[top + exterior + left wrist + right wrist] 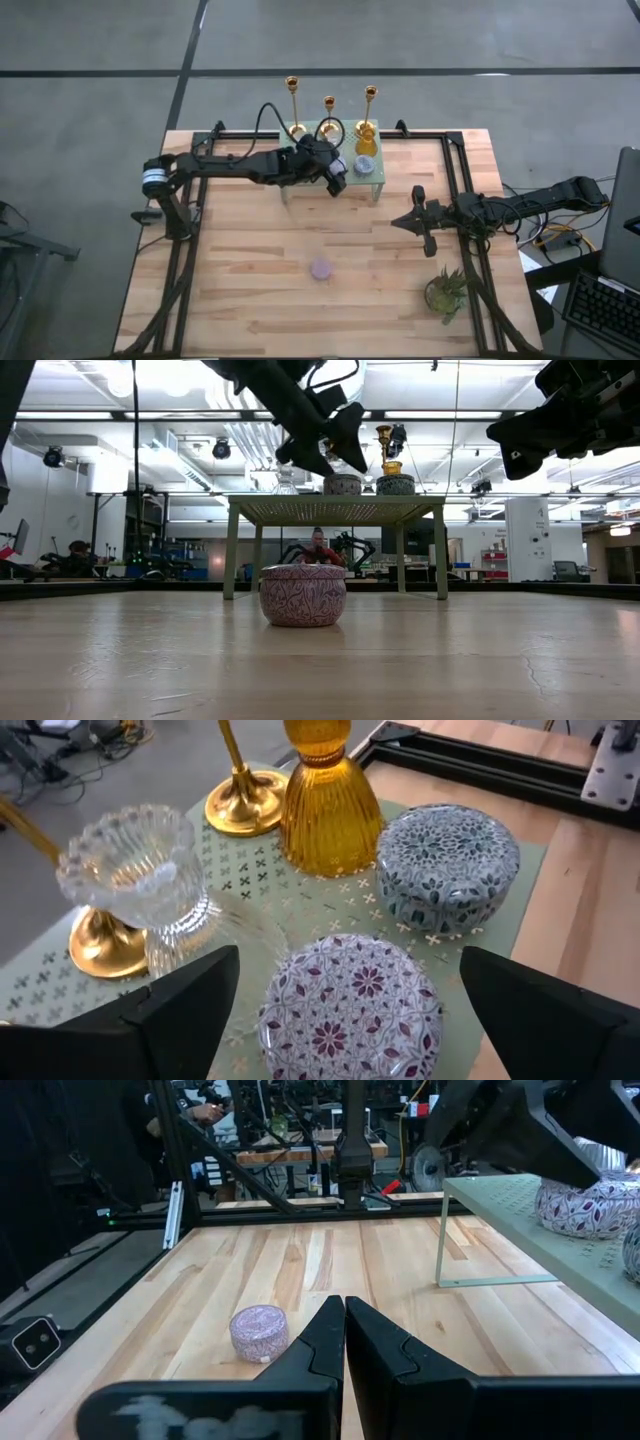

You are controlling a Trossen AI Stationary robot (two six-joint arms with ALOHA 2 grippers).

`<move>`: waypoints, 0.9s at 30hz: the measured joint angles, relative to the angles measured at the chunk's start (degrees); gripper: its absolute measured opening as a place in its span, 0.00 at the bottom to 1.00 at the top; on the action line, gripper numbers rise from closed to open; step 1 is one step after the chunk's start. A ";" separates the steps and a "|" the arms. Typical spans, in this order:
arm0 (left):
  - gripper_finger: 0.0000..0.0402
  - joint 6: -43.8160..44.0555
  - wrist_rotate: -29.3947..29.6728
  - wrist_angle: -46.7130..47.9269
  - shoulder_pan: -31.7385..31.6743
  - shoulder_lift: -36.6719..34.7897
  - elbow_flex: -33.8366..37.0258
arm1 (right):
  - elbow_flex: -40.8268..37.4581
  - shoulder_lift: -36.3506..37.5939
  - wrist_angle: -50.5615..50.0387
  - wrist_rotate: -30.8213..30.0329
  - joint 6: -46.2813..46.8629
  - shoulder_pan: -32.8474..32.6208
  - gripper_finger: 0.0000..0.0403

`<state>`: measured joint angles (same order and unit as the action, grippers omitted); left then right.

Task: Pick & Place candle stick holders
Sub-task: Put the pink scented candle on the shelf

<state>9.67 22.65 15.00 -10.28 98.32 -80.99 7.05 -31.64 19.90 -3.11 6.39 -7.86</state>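
Wooden table [250,300]: purple tin [320,269], plant [446,291], stand [376,183].

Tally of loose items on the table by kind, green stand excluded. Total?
Gold candlesticks: 3
Patterned tins: 3
Clear glass cup: 1
Amber glass holder: 1
Potted plant: 1
Total: 9

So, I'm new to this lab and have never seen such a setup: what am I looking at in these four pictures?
Two robot arms work at a wooden table. One picture looks down from above, one looks level across the tabletop, and two come from cameras on the arms' wrists. The left gripper hangs open over a purple patterned tin on a small green stand, holding nothing. Gold candle stick holders stand there too. The right gripper waits shut and empty. Another purple tin and a plant sit on the table.
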 joint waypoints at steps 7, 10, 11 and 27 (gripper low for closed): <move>0.95 -5.16 -1.00 6.34 2.09 -2.96 -1.92 | 0.00 -0.03 0.00 0.01 0.00 0.00 0.02; 0.95 -5.20 -0.92 7.93 3.84 -5.18 -1.23 | 0.00 -0.02 0.00 -0.01 0.00 0.02 0.02; 0.95 -5.27 -0.96 8.42 4.70 -5.89 -0.96 | 0.00 -0.02 0.02 -0.01 0.00 0.00 0.02; 0.95 -9.95 -7.04 8.01 24.29 -8.42 12.54 | 0.00 -0.02 0.00 0.01 0.00 0.00 0.02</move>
<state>-0.27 15.62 23.01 14.00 89.91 -68.45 7.05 -31.66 19.90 -3.10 6.39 -7.86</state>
